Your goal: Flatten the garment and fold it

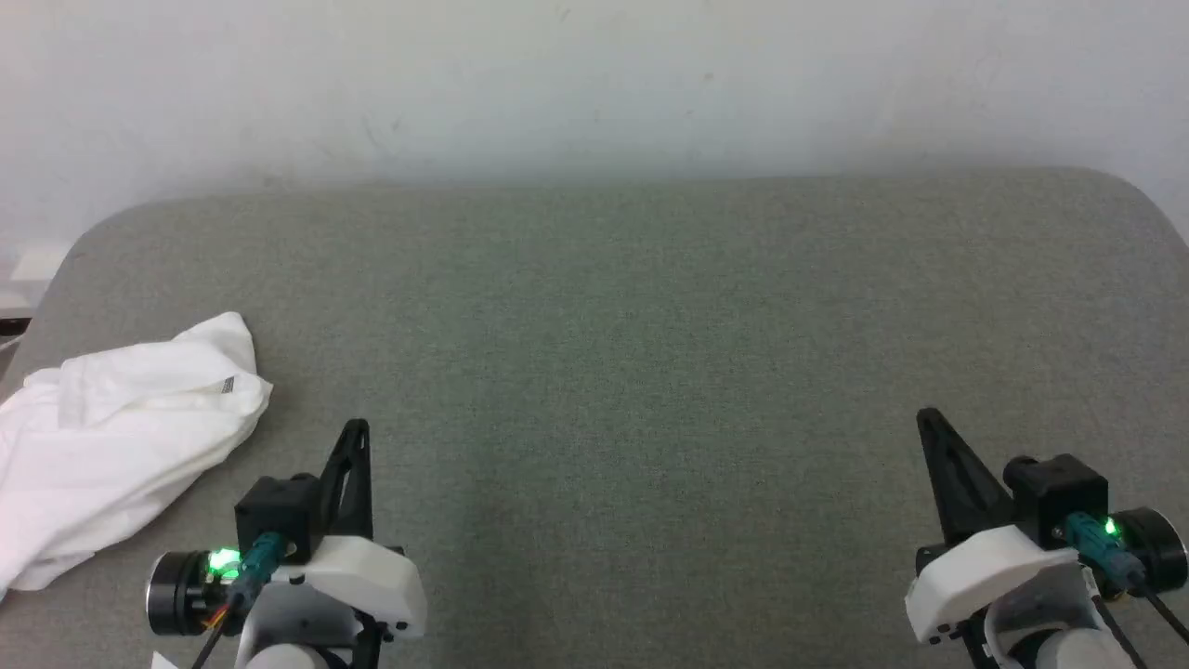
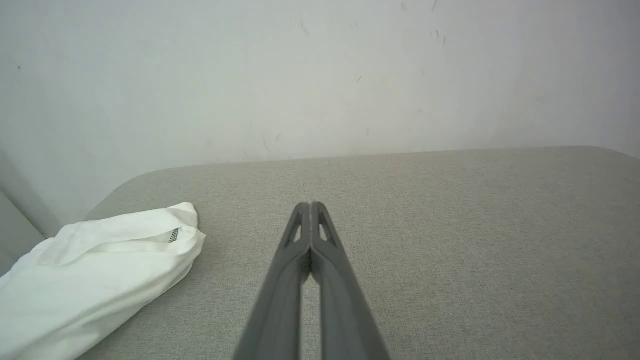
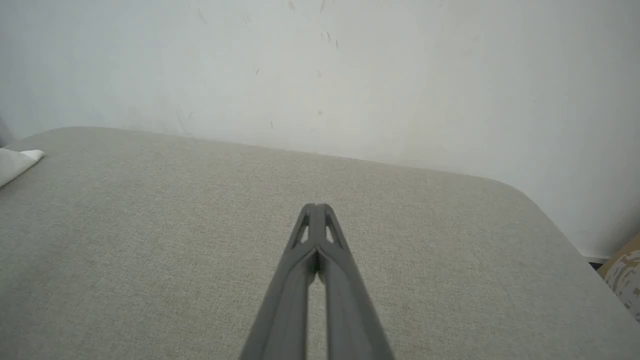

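Garment (image 1: 121, 437) is showing one small dark-grey zigzag mark (image 1: 228, 384) by its upper fold; too small to read as writing. A green light (image 1: 223, 560) is glowing on the L wrist unit.

Garment is lying bunched up at the pad's left side, toward the front, w/ part running off the head view's left edge. It's sitting left of the L gripper (image 1: 356, 432), near but apart from it.

L gripper's fingers are pressing together tip to tip, holding nothing. R gripper (image 1: 929, 423) is doing the same over the pad's right front: fingers closed against each other, empty, well apart from the garment.

Head view is taking in both grippers at once, pointing away from the robot. Left wrist view is giving the L gripper (image 2: 311, 207) over bare pad, the white bundle (image 2: 100, 270) off to its left w/ the zigzag sharper, and a grey strip (image 2: 20, 200) beyond the pad's rounded corner. Right wrist view is catching just a white corner of the garment (image 3: 15, 162) at its left edge, plus a tan patterned thing (image 3: 625, 275) past the pad's far-right corner; can't tell what it is.

Surface is a grey-green woven fabric pad (image 1: 650, 353) w/ rounded corners, butting against a plain off-white wall (image 1: 594, 84) w/ faint scuffs.
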